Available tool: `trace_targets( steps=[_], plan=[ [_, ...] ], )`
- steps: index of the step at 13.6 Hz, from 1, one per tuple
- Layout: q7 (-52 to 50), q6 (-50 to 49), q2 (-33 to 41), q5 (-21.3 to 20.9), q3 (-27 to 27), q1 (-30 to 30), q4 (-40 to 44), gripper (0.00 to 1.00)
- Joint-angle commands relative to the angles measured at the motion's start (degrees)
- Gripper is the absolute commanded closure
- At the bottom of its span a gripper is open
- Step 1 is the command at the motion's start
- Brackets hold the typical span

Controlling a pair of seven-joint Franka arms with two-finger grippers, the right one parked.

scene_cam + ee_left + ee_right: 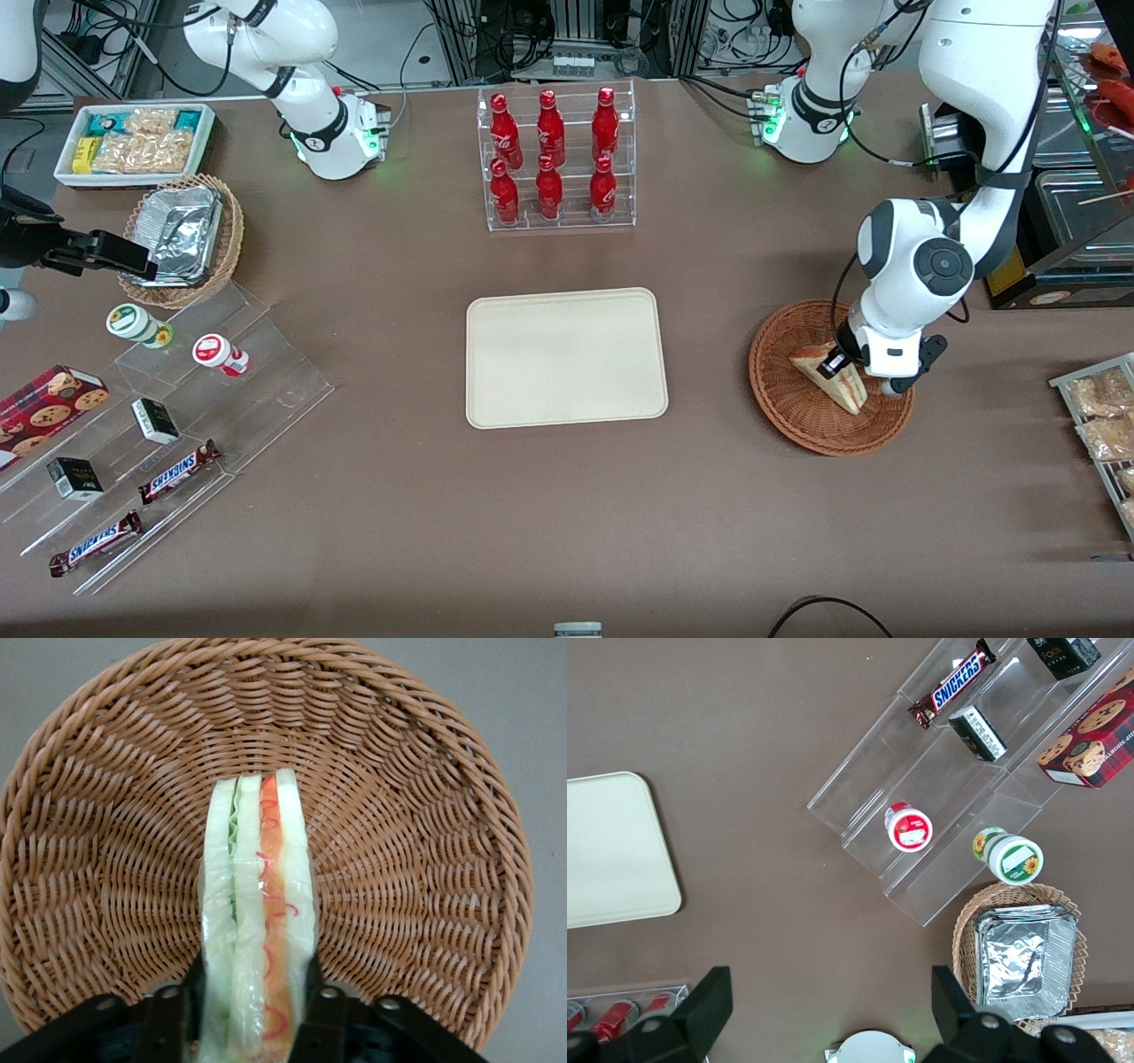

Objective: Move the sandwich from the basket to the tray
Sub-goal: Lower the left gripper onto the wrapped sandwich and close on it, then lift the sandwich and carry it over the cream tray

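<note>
Nearest the front camera, toward the parked arm's end of the counter [532,532]: clear acrylic step shelf [177,425] with two Snickers bars [96,542], label "SNICKERS" readable on both. Two small dark boxes [74,478] sit on the steps above them, print too small to read. A red cookie box [49,403] sits at the shelf's edge, with two round lidded cups [220,353] farther up; their labels are not legible.

Mid-counter: tray [565,356], flat, nothing on it. Well apart from it, toward the working arm's end, basket [828,377]. Sandwich [831,376] is inside the basket, standing on edge, filling layers visible along the cut edge. End effector [846,368] is down in the basket, fingers [326,1014] pinching the sandwich from both bread faces. In the wrist view, sandwich [257,921] is upright between the black pads, over the basket [425,815] weave.

Farther: tan wicker basket [229,255] holding foil trays. Farther still, a clear rack of six red bottles [554,159], script not readable, and a white bin of snack packets [137,142] at the parked arm's end.
</note>
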State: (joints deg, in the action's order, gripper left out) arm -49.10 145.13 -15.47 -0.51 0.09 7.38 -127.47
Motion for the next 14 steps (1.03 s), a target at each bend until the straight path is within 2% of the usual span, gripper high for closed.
trace_targets(
  steps=[1,2,4,6,7,11,13,14],
  plan=[
    [-0.92,-0.02,1.40,-1.33,-0.17,0.27,0.03,1.00],
    [-0.48,-2.64,3.15,-3.07,-0.26,0.27,0.64,1.00],
    [-0.04,-17.86,7.02,-6.68,-2.97,0.18,7.63,1.00],
    [-0.03,-32.31,7.13,-7.40,-7.27,0.18,18.69,1.00],
    [-0.12,-35.33,6.86,-7.40,-9.73,0.27,22.23,1.00],
    [-0.91,-36.33,3.19,-7.22,-22.47,0.27,28.93,1.00],
    [-1.00,-36.06,-2.95,-7.92,-29.06,0.27,33.49,1.00],
    [-1.18,-36.06,-6.03,-9.58,-31.87,0.79,35.51,1.00]
  ],
)
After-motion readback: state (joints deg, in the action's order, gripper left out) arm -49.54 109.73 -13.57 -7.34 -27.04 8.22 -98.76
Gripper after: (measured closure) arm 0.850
